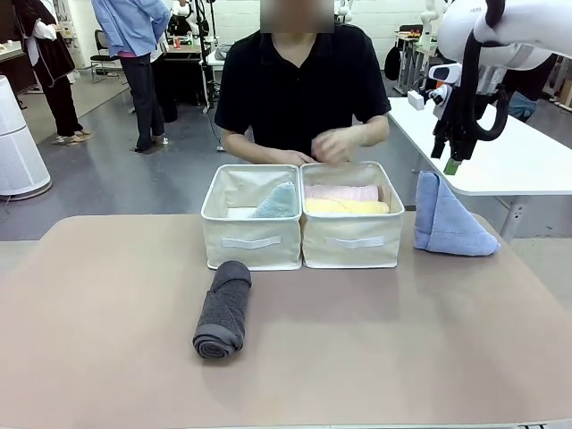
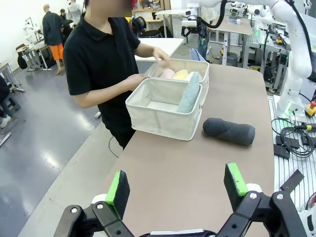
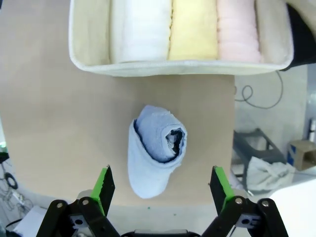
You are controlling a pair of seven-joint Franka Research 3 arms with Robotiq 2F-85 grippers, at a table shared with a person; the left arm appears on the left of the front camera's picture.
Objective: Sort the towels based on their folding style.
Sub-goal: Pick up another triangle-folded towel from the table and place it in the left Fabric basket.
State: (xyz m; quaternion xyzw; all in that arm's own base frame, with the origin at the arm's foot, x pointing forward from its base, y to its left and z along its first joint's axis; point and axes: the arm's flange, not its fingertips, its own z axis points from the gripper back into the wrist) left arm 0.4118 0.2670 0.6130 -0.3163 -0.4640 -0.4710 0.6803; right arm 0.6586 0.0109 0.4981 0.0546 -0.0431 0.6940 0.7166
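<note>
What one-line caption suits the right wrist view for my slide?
Right gripper, jaws open, above the blue folded towel; bin beyond holds three rolled towels.

Grey rolled twl (image 1: 222, 309) lying flat; blue tri twl (image 1: 450, 219) upright

The right arm (image 1: 500, 31) comes in high over the desk's far right corner, wrist bent so that the right gripper (image 3: 163, 185) points straight down, its fingers spread wide and empty. The left gripper (image 2: 177, 190) hangs near the desk's left edge, angled across the top, its jaws wide apart and empty.
</note>
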